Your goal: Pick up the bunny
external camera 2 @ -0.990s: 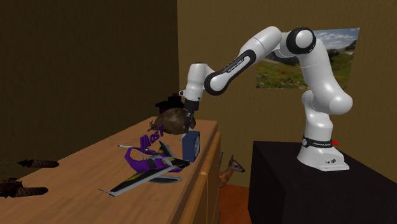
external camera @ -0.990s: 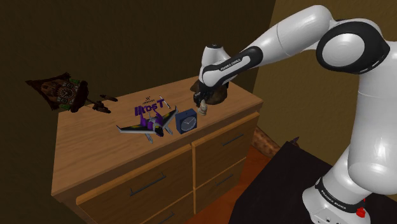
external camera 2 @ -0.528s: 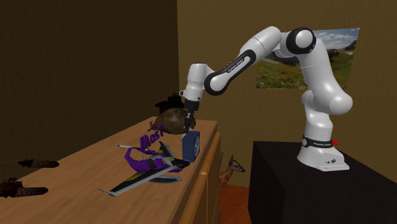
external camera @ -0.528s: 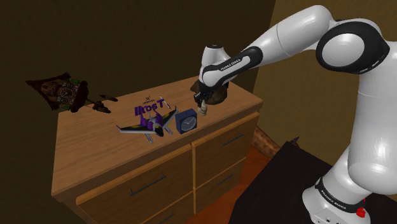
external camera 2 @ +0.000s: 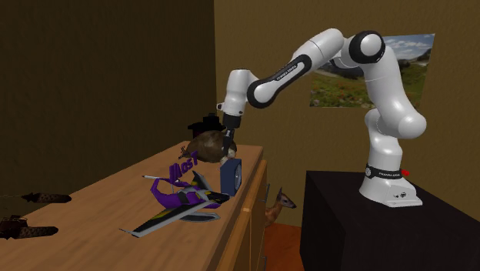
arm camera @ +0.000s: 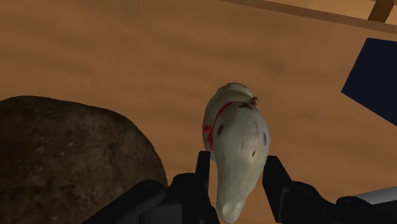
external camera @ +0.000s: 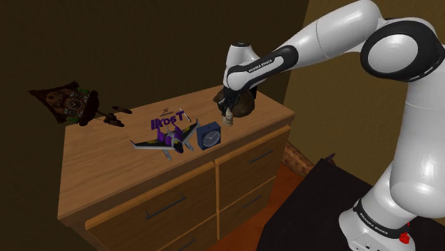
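Looking along the wrist view, I see the jaws pinching the bunny [arm camera: 235,143], one black finger pressed to each flank of its cream body, which wears a thin red band around the neck. Just beside it on one side sits a rough brown lump [arm camera: 63,159], and on the other side, a little apart, a dark blue box [arm camera: 375,76] shows a corner. From the shoulder view the bunny [external camera: 229,118] hangs small and pale under the hand, over the far right part of the wooden dresser [external camera: 107,185], in front of the brown lump [external camera: 244,105]; I cannot tell whether it touches the top or stands clear of it. The blue box [external camera: 208,135] stands near it toward the shoulder view's left, close to a purple and black toy plane [external camera: 164,142] and some purple letters [external camera: 167,120]. Farther to that view's left, at the dresser's far corner, lies a brown cuckoo clock. In the second exterior view the white arm [external camera 2: 285,75] reaches from its black stand [external camera 2: 369,231] across to the dresser, the hand coming down beside the lump [external camera 2: 205,145], with the blue box [external camera 2: 230,175] nearer the camera.
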Robot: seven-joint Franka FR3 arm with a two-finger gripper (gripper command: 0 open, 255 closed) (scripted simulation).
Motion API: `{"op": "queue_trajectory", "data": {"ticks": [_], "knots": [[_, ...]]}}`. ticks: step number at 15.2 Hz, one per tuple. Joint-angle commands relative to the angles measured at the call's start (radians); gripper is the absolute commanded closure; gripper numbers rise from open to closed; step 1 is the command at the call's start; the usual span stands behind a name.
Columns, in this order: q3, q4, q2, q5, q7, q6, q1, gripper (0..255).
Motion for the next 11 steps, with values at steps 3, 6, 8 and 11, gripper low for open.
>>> {"op": "queue_trajectory", "data": {"ticks": [3,6,8,11], "knots": [[0.001,0.02,-0.025,0.003,-0.002,-0.045,-0.001,255],[0.002,0.038,-0.042,0.005,-0.003,-0.08,-0.001,255],[0.002,0.051,-0.052,0.006,-0.004,-0.103,-0.001,255],[0.003,0.059,-0.058,0.007,-0.005,-0.117,-0.001,255]]}}
